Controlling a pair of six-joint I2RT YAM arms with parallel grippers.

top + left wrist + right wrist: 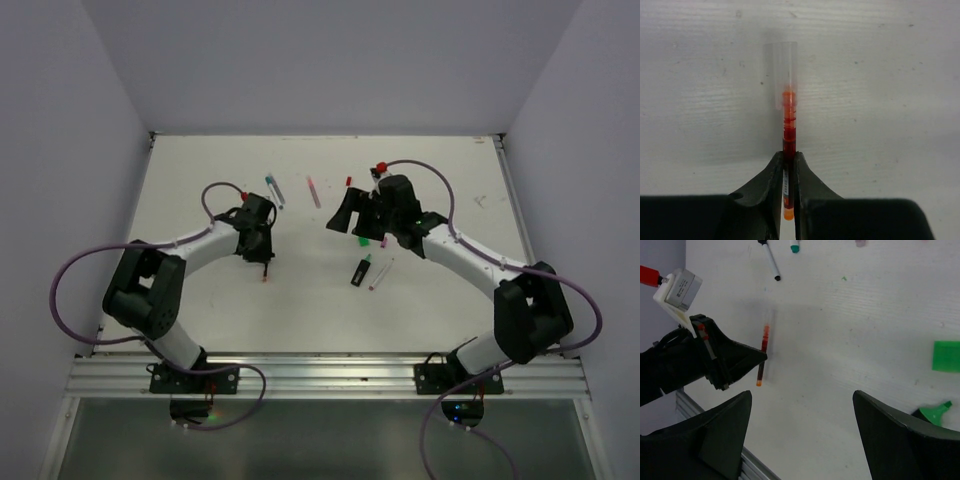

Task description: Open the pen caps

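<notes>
My left gripper (789,161) is shut on a thin red pen (789,127), and the jaws pinch its barrel near the orange tail end. A clear cap (785,70) covers the pen's far end, just above the white table. The top view shows this gripper (264,260) left of centre with the pen (265,272) below it. My right gripper (801,399) stands wide open above bare table, holding nothing. It sits to the right of the held pen (763,347). A loose green cap (946,356) lies beside the green highlighter (935,412).
A teal pen (274,190), a pink pen (313,190) and a small red cap (349,181) lie toward the back of the table. A whitish pen (381,273) lies beside the highlighter (360,270). The aluminium rail (330,372) runs along the near edge.
</notes>
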